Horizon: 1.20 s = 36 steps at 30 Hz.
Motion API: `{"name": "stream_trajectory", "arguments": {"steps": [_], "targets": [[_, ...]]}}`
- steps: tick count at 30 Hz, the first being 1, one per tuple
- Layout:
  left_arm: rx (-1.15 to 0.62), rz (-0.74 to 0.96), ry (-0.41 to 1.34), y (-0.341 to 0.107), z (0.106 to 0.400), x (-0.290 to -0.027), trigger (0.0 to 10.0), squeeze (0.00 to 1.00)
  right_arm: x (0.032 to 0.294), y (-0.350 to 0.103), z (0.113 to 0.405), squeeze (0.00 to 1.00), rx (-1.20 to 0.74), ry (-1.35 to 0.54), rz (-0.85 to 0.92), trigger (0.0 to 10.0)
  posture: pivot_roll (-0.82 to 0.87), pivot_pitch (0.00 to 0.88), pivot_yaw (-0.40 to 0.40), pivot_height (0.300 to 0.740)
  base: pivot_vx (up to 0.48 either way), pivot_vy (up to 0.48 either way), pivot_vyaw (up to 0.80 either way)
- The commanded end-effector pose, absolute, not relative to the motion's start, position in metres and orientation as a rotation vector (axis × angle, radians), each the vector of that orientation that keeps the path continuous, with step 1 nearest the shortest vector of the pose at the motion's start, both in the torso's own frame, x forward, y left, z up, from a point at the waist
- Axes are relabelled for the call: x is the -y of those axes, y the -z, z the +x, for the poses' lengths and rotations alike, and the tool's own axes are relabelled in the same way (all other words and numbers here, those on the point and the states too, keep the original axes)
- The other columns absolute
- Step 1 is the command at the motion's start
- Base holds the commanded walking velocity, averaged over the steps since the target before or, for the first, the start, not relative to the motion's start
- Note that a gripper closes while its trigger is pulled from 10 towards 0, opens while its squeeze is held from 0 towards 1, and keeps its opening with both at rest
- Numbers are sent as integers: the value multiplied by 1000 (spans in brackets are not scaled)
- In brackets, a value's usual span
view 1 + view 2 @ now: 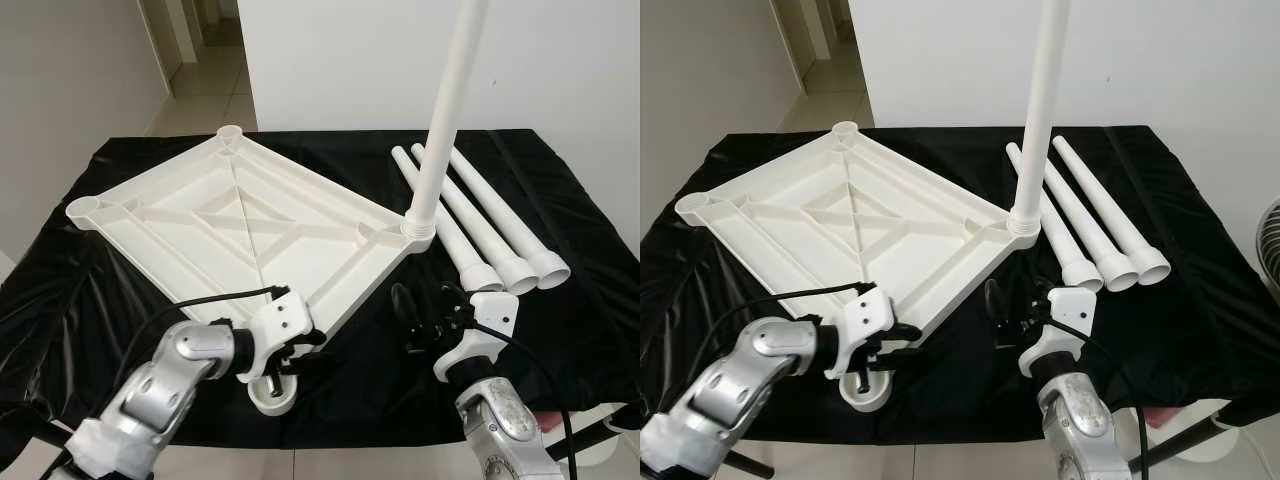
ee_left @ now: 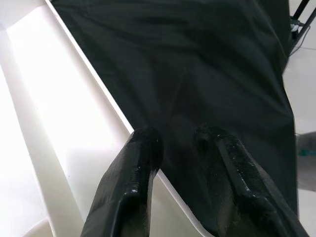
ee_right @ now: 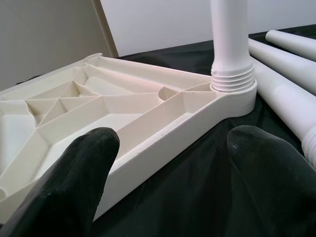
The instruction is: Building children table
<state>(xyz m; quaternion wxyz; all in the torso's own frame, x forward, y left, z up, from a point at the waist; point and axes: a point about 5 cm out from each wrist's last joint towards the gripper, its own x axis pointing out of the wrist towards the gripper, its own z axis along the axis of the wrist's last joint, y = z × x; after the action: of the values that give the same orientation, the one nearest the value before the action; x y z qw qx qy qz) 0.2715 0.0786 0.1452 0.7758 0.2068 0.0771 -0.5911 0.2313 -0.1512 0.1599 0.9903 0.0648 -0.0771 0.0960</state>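
A black cloth [image 1: 560,330] covers the work surface. On it lies the white tabletop [image 1: 240,220], upside down with its ribs up. One leg [image 1: 447,110] stands upright, screwed into the corner socket on the robot's right; three loose legs [image 1: 490,225] lie side by side just beyond that corner. The left gripper [image 1: 292,362] sits at the tabletop's near corner, fingers slightly apart astride the edge. The right gripper [image 1: 425,318] hovers over the cloth near the standing leg, fingers wide apart, holding nothing.
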Motion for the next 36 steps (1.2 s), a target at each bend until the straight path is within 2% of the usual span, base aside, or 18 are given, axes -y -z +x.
{"name": "stream_trajectory", "arguments": {"steps": [1,6,9,13,16,21,28,29,32,36], "targets": [[-182,455,1094,-136,280,-84,10000,0,149,-160,232,0,158,-197,137,10000,-61,86,80,740,0,0,0],[-125,386,1007,-141,298,-70,10000,0,145,-161,233,0,166,-198,151,10000,-67,83,79,740,0,0,0],[-33,265,873,-160,319,-61,10000,0,142,-161,234,0,169,-195,162,10000,-70,82,79,740,0,0,0],[-17,222,880,-166,320,-61,10000,0,142,-161,234,0,168,-195,164,10000,-71,81,80,740,0,0,0],[21,215,1009,-179,307,-72,10000,0,143,-159,232,0,162,-194,161,10000,-62,83,82,740,0,0,0],[13,325,1187,-182,287,-90,10000,0,144,-157,233,0,151,-207,153,10000,-45,85,79,740,0,0,0],[-31,390,1214,-176,283,-106,10000,0,145,-155,232,0,143,-219,145,10000,-39,85,76,740,0,0,0],[-49,396,1213,-175,284,-109,10000,1000,145,-155,233,0,141,-221,143,10000,-39,83,73,740,0,0,0],[-63,406,1211,-174,285,-113,10000,1000,145,-154,233,0,140,-223,142,10000,-38,83,70,740,0,0,0],[-72,503,1213,-171,287,-119,10000,1000,146,-154,233,0,137,-231,136,10000,-39,76,64,740,0,0,0]]}}
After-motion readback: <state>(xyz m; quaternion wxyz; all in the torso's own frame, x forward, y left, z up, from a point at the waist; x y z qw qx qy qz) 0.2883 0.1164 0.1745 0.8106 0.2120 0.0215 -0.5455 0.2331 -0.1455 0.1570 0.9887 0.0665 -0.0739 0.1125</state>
